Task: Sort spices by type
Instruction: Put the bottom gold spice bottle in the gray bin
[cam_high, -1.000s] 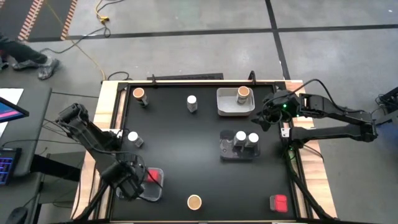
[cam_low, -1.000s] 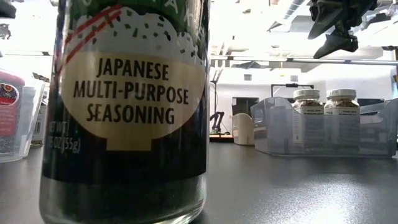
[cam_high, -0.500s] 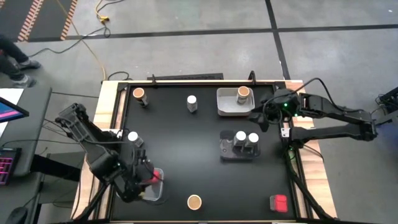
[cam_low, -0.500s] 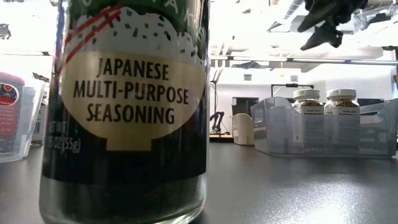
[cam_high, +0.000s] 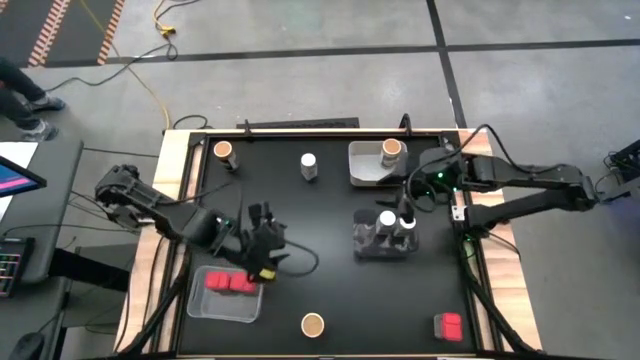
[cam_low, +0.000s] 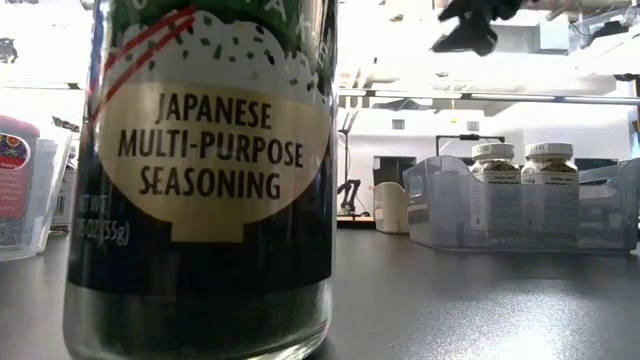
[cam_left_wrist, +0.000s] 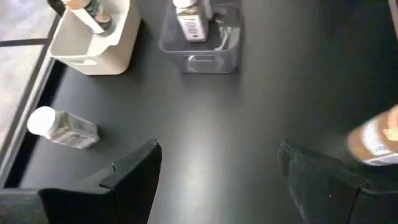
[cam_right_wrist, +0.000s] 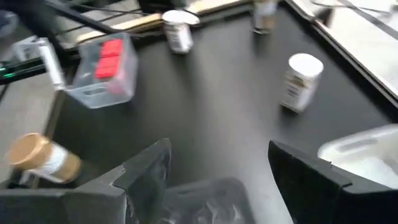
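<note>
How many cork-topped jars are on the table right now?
3 cork-topped jars: one at the back-left corner, one inside the white tray, one by the front edge. None seems hidden.

Two dark, jointed robot arms showing at the table's sides

The left arm (cam_high: 150, 210) is showing matte black, blocky links, with thin black cables looping off it, and a yellow spot is showing by the left gripper (cam_high: 262, 252). The right arm (cam_high: 530, 190) is showing the same black segments, a small green light glowing near its wrist and a black cable arching over it toward the right gripper (cam_high: 408, 205). In the wrist views each pair of fingers (cam_left_wrist: 134, 174) (cam_right_wrist: 149, 171) is looking flat, dark and angular.
</note>
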